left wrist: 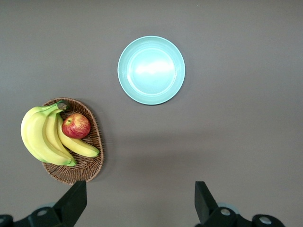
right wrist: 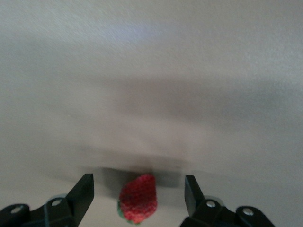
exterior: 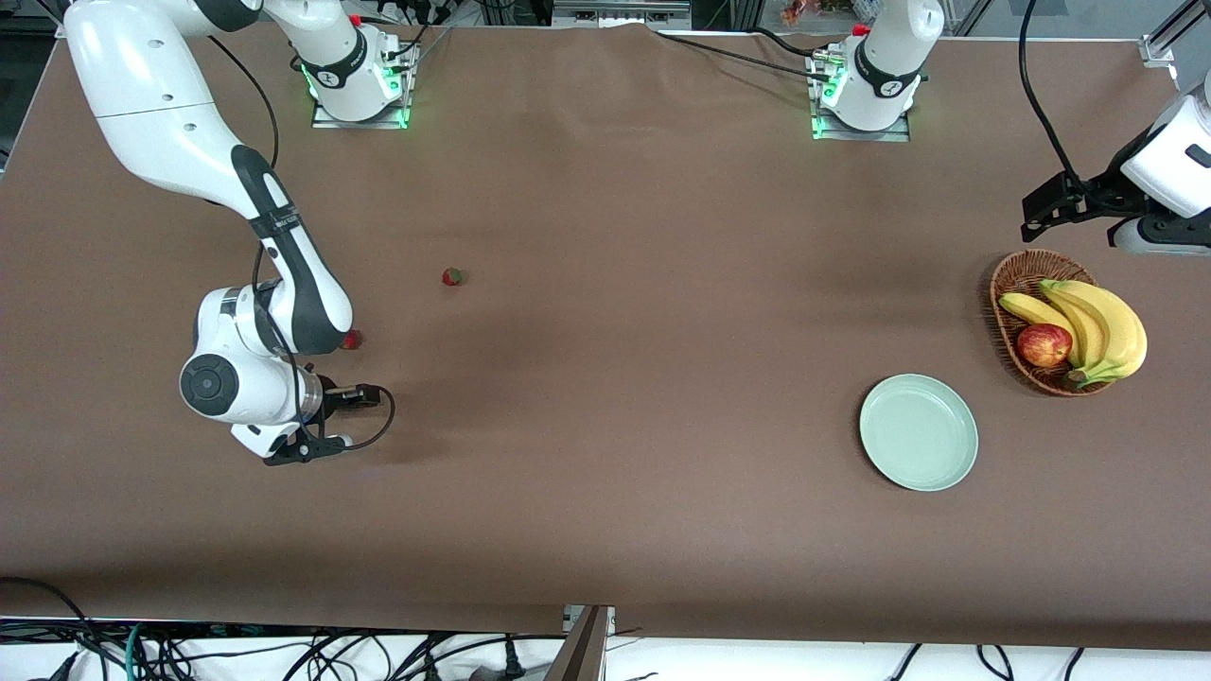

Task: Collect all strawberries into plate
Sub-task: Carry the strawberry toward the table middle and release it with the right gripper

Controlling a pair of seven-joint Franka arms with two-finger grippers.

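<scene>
The right tool (right wrist: 138, 189), low at the right arm's end of the worktop, straddles a strawberry (right wrist: 138, 198) with spread fingers not yet touching it, well apart from the empty plate (exterior: 919, 431).

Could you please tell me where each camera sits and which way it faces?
Front: high across the table, facing both arms; sees two strawberries, plate, basket.
Left wrist: on the waiting left arm, looking down; left pincer open, over table beside the basket and plate.
Right wrist: looking down; right pincer open around a strawberry.
Front and left wrist share plate and basket.
</scene>
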